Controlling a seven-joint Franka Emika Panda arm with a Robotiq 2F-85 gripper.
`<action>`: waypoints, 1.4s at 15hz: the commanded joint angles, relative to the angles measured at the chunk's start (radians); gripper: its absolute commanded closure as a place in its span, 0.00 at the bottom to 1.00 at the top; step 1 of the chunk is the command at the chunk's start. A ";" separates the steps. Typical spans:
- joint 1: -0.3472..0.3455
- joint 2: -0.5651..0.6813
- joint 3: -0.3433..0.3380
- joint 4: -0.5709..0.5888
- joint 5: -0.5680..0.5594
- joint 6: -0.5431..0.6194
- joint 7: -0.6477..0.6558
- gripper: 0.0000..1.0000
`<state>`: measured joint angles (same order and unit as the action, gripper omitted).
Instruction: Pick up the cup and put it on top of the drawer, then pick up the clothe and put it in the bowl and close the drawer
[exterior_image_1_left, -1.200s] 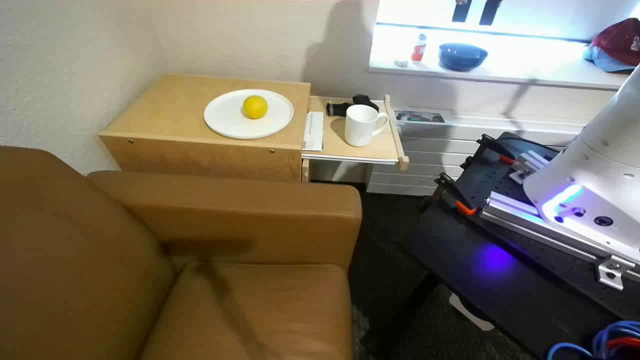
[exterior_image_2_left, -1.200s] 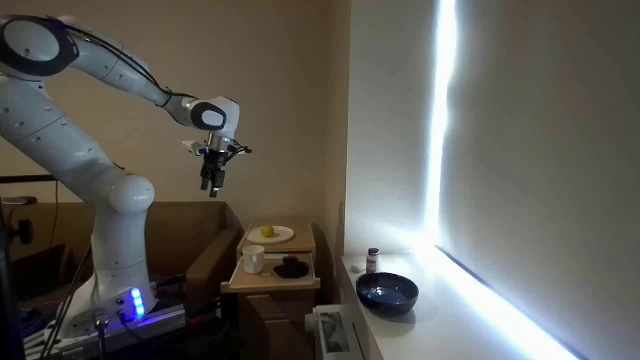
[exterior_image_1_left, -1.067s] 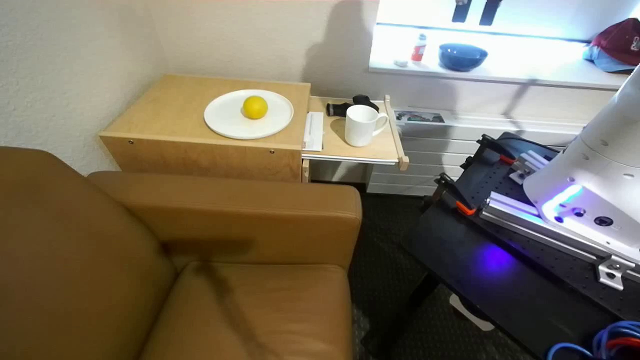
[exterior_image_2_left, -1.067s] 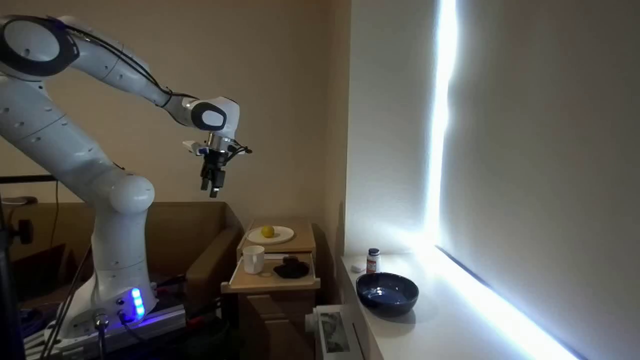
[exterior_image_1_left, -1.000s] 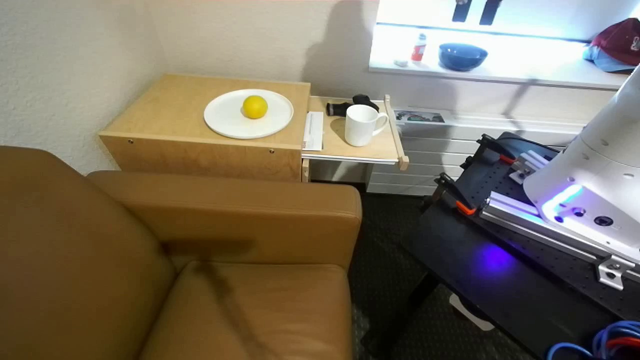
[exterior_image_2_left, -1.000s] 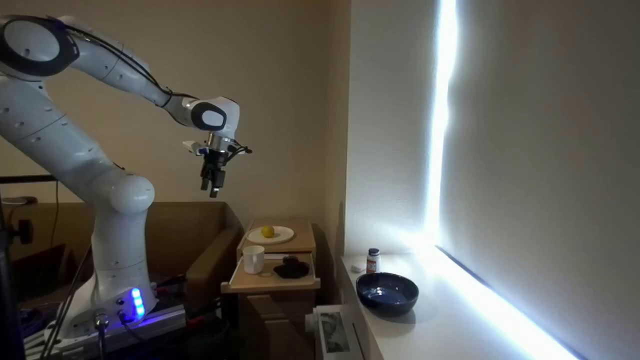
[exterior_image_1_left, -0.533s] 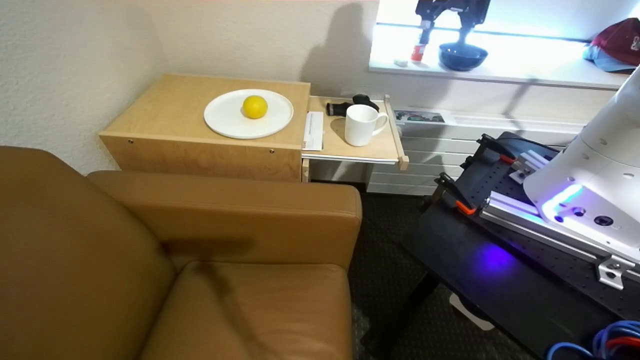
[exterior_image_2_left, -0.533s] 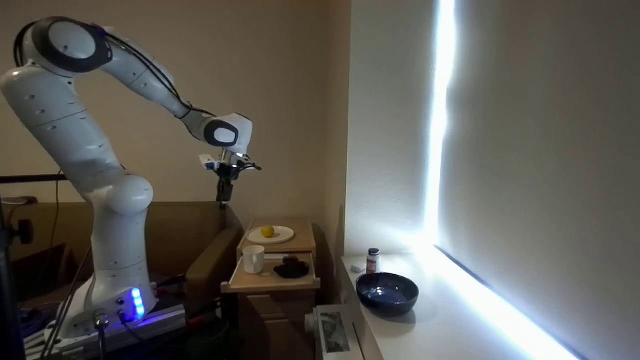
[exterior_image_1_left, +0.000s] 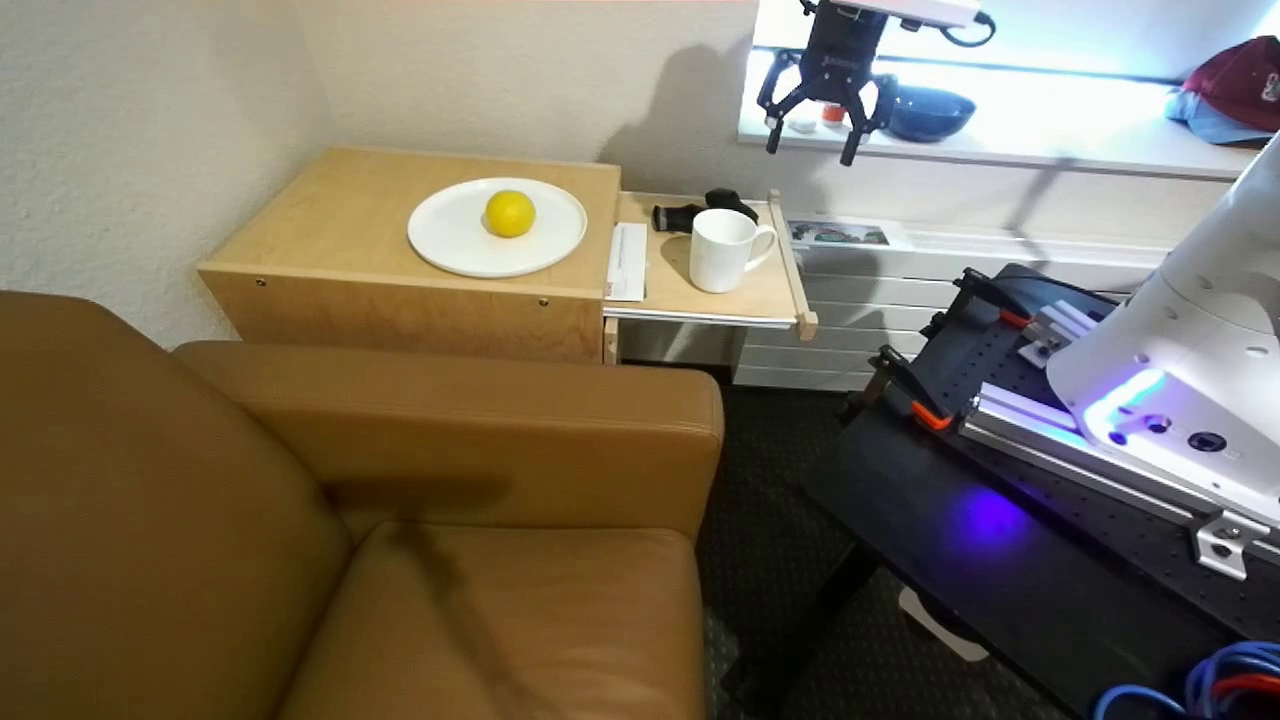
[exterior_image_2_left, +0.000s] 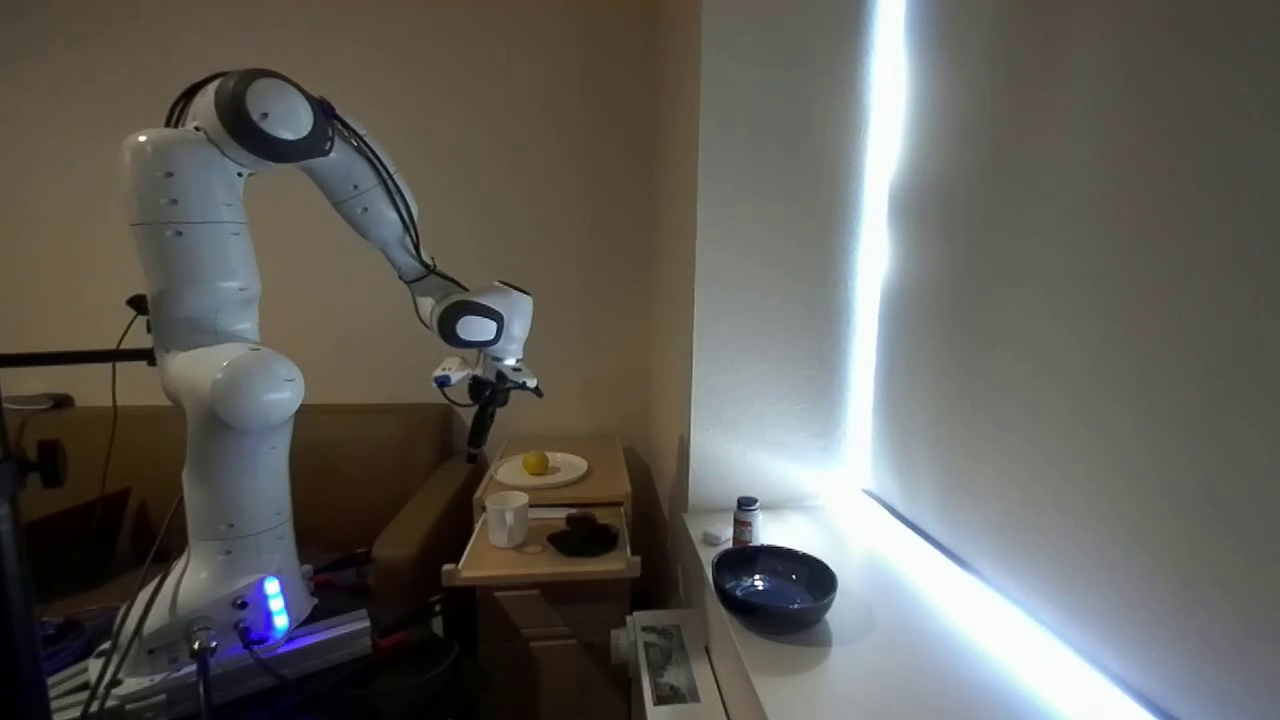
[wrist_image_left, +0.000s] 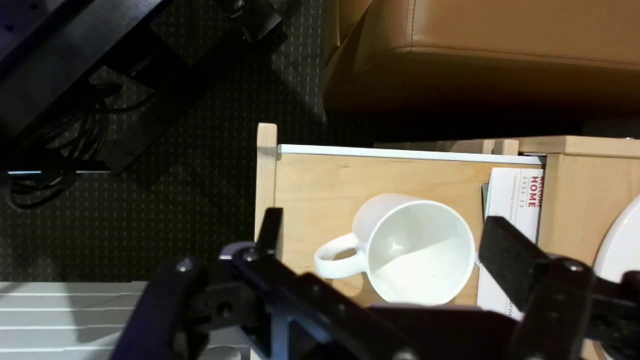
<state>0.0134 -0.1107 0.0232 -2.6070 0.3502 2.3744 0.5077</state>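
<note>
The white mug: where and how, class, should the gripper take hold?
Probably the rim wall opposite the handle, from straight above, the open gripper straddling it: the mug stands upright, mouth up, its handle jutting toward the drawer front.

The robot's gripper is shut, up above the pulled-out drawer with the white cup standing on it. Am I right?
Not quite: the gripper is open, as an exterior view shows. It is up above the pulled-out drawer with the white cup standing on it.
</note>
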 joint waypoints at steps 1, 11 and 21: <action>-0.003 0.009 0.002 0.009 0.004 -0.003 0.003 0.00; 0.051 0.282 0.029 0.105 0.028 0.193 0.278 0.00; 0.074 0.406 0.007 0.144 0.009 0.287 0.463 0.00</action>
<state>0.0811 0.2960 0.0362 -2.4640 0.3567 2.6644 0.9719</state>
